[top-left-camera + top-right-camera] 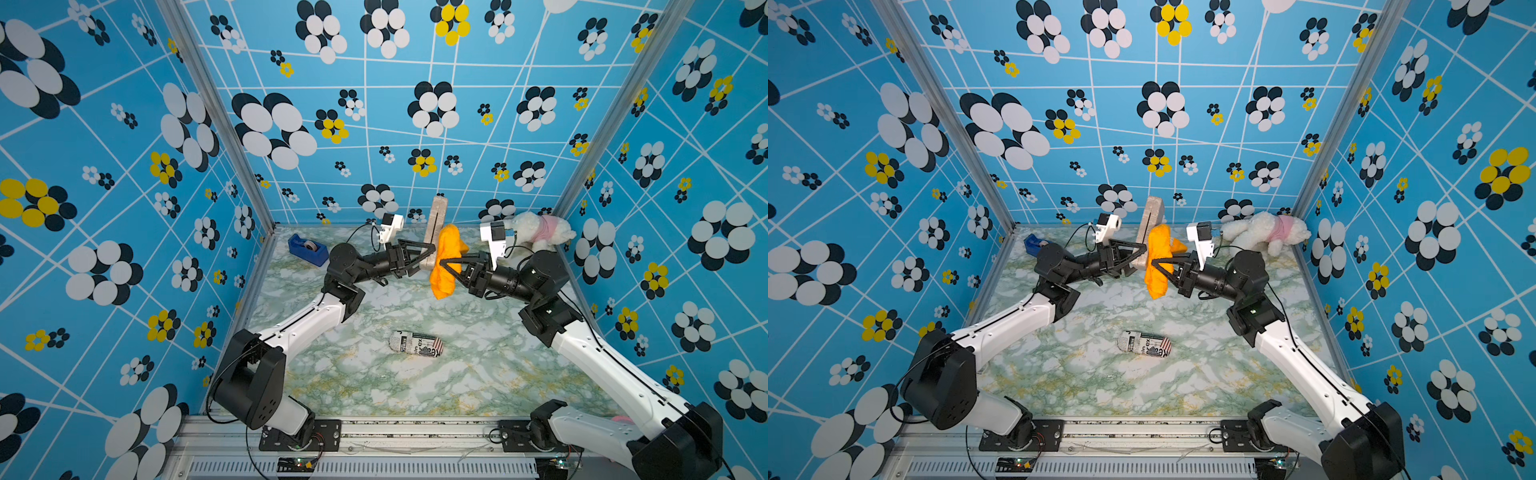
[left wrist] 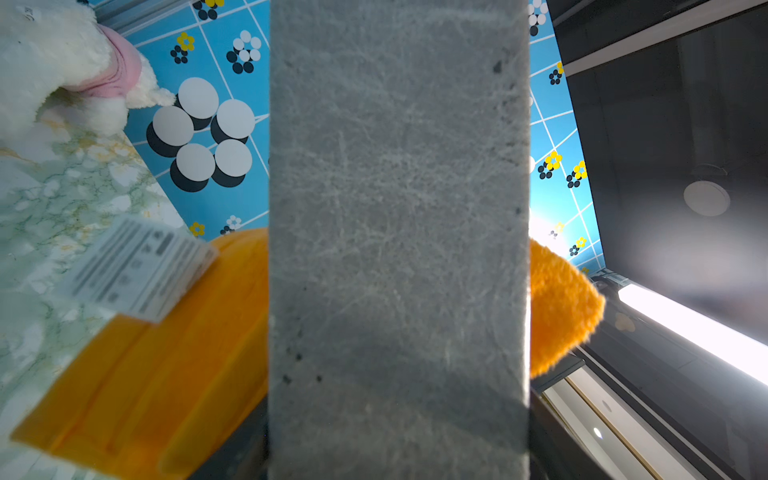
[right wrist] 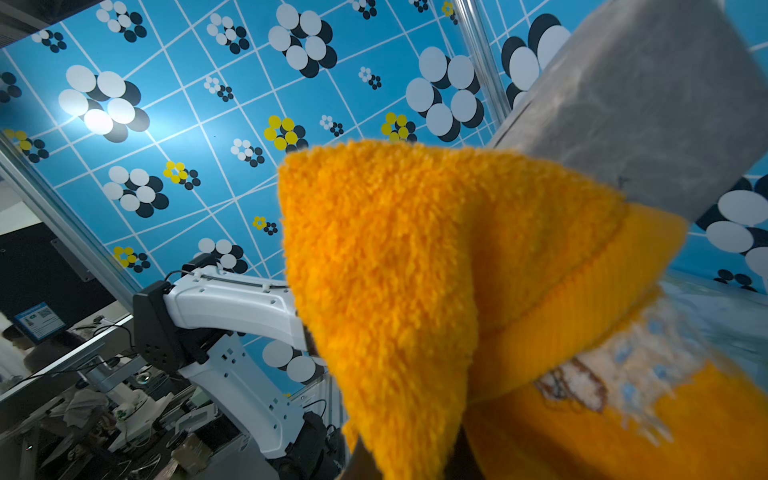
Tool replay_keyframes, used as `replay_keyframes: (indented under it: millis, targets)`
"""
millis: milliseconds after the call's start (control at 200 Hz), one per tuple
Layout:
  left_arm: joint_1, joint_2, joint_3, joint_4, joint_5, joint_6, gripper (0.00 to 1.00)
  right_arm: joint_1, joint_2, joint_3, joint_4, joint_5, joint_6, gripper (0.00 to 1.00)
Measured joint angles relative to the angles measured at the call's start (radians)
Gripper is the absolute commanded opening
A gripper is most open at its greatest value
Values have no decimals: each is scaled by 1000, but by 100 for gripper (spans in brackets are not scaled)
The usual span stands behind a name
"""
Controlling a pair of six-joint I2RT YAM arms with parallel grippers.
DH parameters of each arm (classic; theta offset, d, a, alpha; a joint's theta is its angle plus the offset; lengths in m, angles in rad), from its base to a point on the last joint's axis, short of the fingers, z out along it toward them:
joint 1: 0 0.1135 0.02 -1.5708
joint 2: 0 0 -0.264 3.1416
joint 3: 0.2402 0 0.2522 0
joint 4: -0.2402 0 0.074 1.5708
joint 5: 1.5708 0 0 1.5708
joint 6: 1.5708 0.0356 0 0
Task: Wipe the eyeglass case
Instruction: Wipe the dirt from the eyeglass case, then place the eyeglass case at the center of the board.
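Note:
In both top views the eyeglass case [image 1: 436,218] [image 1: 1151,216], a long grey-beige box, stands upright in the air over the back of the table. My left gripper [image 1: 426,257] [image 1: 1138,257] is shut on its lower end. The case [image 2: 399,208] fills the middle of the left wrist view and hides the jaws. My right gripper [image 1: 442,262] [image 1: 1153,262] is shut on a fluffy orange cloth [image 1: 446,266] [image 1: 1158,266]. The cloth [image 3: 395,270] drapes against the side of the case [image 3: 648,104] and hangs below it. Its white label [image 2: 137,266] shows in the left wrist view.
A newspaper-print pouch [image 1: 417,343] [image 1: 1144,343] lies on the marble table [image 1: 374,386] near the middle front. A blue tape dispenser [image 1: 308,248] sits at the back left. A white plush toy in pink [image 1: 540,230] [image 2: 54,54] lies at the back right.

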Motion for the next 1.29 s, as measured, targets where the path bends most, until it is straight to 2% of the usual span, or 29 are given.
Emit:
replay_keyframes:
  millis: [125, 215, 315, 425, 445, 560, 645, 725, 795, 860, 1109, 1294]
  targets:
    - [5, 24, 24, -76, -30, 56, 23, 47, -42, -53, -38, -12, 9, 0]
    - [2, 26, 38, -252, -61, 166, 22, 23, -89, -73, -118, -8, -14, 0]
    - [-2, 26, 83, -528, -124, 322, 22, -66, -142, -78, -186, 17, -24, 0]
    - [-5, 25, 121, -771, -224, 436, 26, -162, -202, -102, -230, 106, -28, 0]
    - [-9, 25, 130, -854, -274, 464, 26, -173, -210, -108, -238, 126, -32, 0]
    - [-30, 25, 148, -1076, -442, 516, 24, -204, -210, -138, -255, 181, -34, 0]
    - [-54, 26, 159, -1221, -578, 513, 17, -207, -196, -166, -256, 183, -34, 0]
    - [-79, 27, 160, -1321, -712, 481, 19, -207, -185, -173, -257, 183, -34, 0]
    - [-105, 37, 167, -1410, -856, 445, 25, -207, -182, -174, -255, 183, -31, 0]
    - [-122, 70, 193, -1474, -942, 415, 26, -207, -183, -184, -234, 180, -19, 0]
    - [-167, 238, 228, -1557, -1127, 274, 28, -207, -199, -279, -149, 179, 45, 0]
    - [-199, 342, 274, -1571, -1167, 153, 28, -207, -242, -280, -150, 176, 40, 0]
